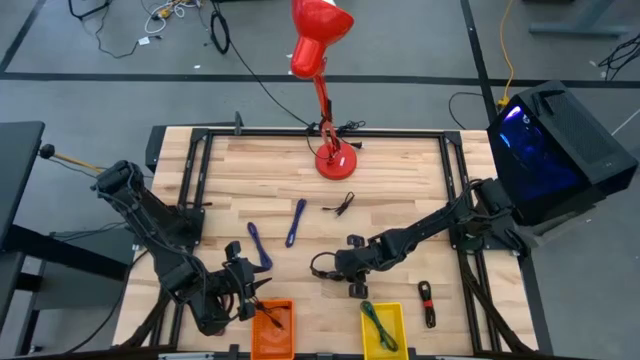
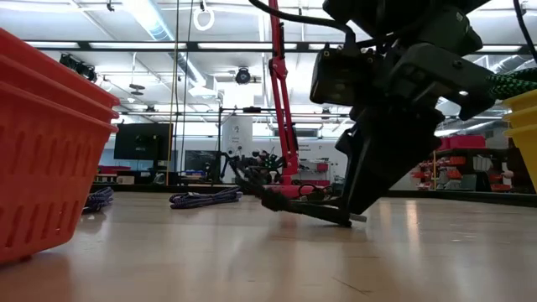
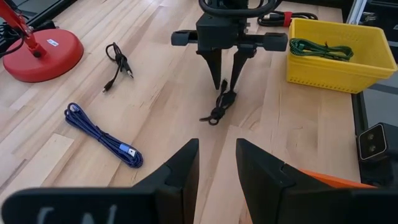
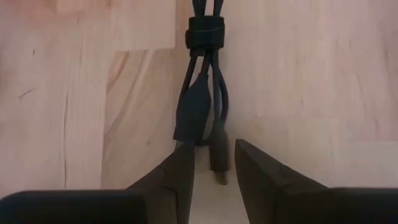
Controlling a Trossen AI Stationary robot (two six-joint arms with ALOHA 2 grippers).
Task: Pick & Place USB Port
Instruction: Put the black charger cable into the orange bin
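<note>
My right arm reaches in from the right edge of the desk (image 1: 420,180), stretched low toward the middle of the front half, wrist angled down so the right tool (image 1: 352,272) points at the surface. My left arm is folded near the front left corner, with the left tool (image 1: 255,300) hovering just beside the orange bin (image 1: 272,330), its fingers slightly apart and empty.

The black cable (image 4: 200,93) lies bundled on the wood, bound by a strap, its long axis running straight away from my right tool. Its plug ends point toward the fingers (image 4: 180,177).

The right tool is narrowly open, fingertips straddling the plug ends at the surface. The fingers do not clamp the cable yet.
</note>
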